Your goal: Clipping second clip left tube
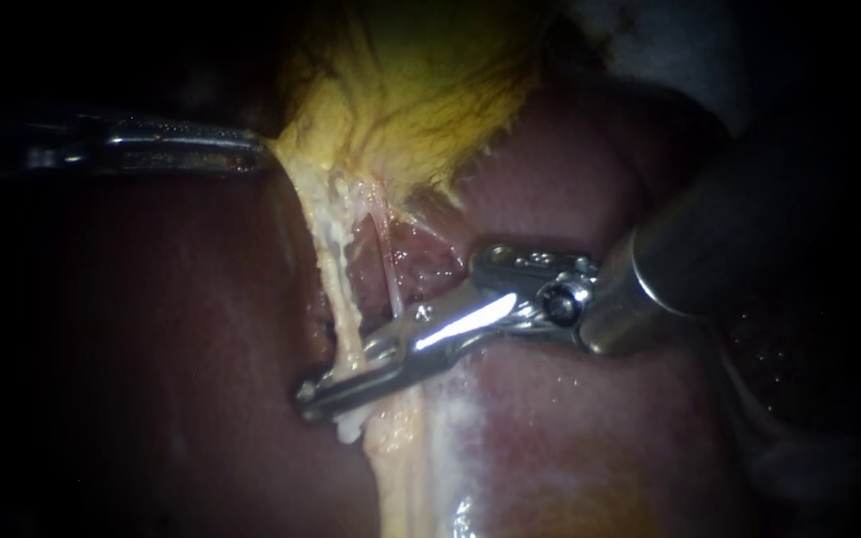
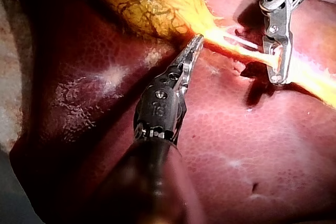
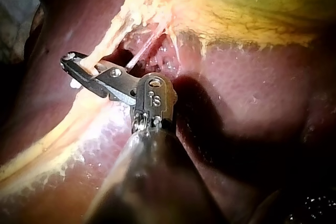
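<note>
My right instrument [image 1: 319,391] has its jaws closed across the left tube [image 1: 336,269], below the gallbladder [image 1: 401,90]; my left instrument [image 1: 251,156] grips the gallbladder's edge, pulling it taut (helpful); I'd squeeze squarely, leaving the thinner tube [image 1: 388,269] clear.

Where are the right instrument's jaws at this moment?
In the endoscope view the right instrument comes in from the right, its jaws shut on the pale left tube just below the yellow gallbladder, over the liver.
</note>
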`<state>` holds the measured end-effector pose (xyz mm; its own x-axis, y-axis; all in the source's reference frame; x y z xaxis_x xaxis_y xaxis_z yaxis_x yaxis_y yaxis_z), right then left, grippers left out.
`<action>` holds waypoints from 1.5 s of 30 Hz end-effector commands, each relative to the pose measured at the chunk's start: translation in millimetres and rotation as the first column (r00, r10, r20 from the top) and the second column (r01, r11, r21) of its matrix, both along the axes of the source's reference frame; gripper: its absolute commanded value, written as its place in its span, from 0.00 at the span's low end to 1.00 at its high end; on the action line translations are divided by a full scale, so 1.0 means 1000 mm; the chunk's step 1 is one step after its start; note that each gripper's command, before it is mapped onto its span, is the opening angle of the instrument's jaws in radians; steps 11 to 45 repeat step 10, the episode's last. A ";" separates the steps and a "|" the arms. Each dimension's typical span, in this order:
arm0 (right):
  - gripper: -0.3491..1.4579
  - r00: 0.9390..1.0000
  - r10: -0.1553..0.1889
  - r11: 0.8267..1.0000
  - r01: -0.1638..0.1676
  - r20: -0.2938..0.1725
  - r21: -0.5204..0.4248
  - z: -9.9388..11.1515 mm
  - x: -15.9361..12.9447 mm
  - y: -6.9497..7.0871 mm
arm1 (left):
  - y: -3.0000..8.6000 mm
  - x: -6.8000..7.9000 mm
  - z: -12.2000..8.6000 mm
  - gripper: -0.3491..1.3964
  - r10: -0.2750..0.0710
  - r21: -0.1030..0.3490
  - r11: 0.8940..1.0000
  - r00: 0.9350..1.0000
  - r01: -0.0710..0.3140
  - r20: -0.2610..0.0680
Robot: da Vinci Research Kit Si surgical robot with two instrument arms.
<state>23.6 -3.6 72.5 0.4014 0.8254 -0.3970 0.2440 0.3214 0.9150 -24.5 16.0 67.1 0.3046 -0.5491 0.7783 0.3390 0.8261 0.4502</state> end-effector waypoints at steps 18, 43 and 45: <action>0.00 1.000 -0.003 1.000 0.003 0.003 -0.004 0.0004 -0.0002 0.0000 | 0.0001 0.0000 0.0001 0.00 0.000 0.000 1.000 1.000 0.000 0.000; 0.00 1.000 -0.003 1.000 0.003 0.003 -0.004 0.0004 -0.0002 0.0000 | 0.0001 0.0000 0.0001 0.00 0.000 0.000 1.000 1.000 0.000 0.000; 0.00 1.000 -0.003 1.000 0.003 0.003 -0.004 0.0004 -0.0002 0.0000 | 0.0001 0.0000 0.0001 0.00 0.000 0.000 1.000 1.000 0.000 0.000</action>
